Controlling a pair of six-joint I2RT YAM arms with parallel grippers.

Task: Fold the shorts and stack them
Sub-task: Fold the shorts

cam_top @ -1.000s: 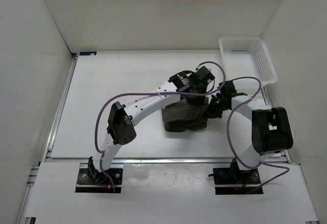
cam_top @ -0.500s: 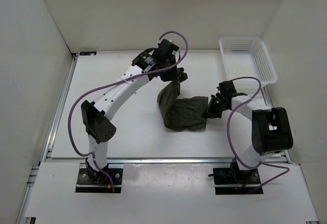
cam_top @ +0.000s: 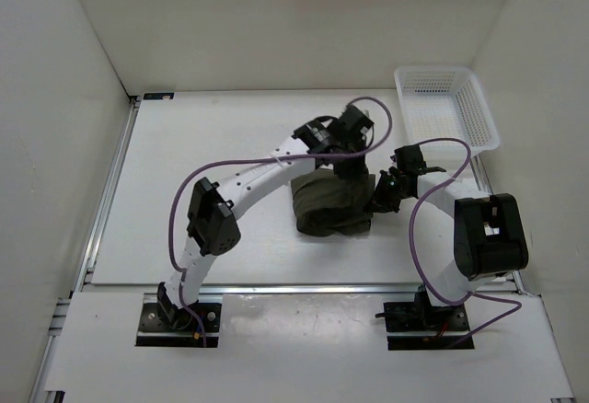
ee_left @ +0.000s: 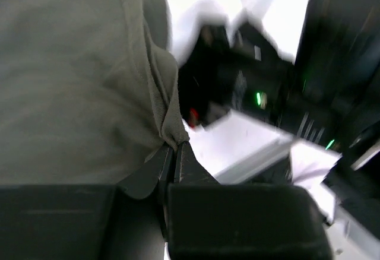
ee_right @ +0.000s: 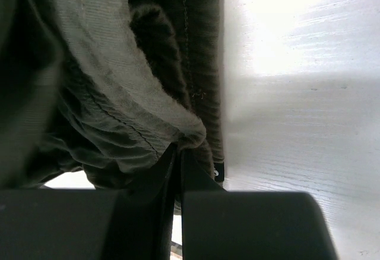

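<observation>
Dark olive-green shorts (cam_top: pixel 329 205) bunched in a partly folded heap on the white table (cam_top: pixel 202 173), right of centre, between the two grippers and well apart from the white mesh basket (cam_top: pixel 479 113) at the far right corner. Left gripper (ee_left: pixel 172 151) over the heap's far right edge, jaws pressed together, pinching a ridge of the fabric at their tips. Right gripper (ee_right: pixel 178 151) low at the heap's right side, jaws likewise closed tight, nipping a hemmed fold of the cloth just above the table surface. Left-wrist view blurred.
</observation>
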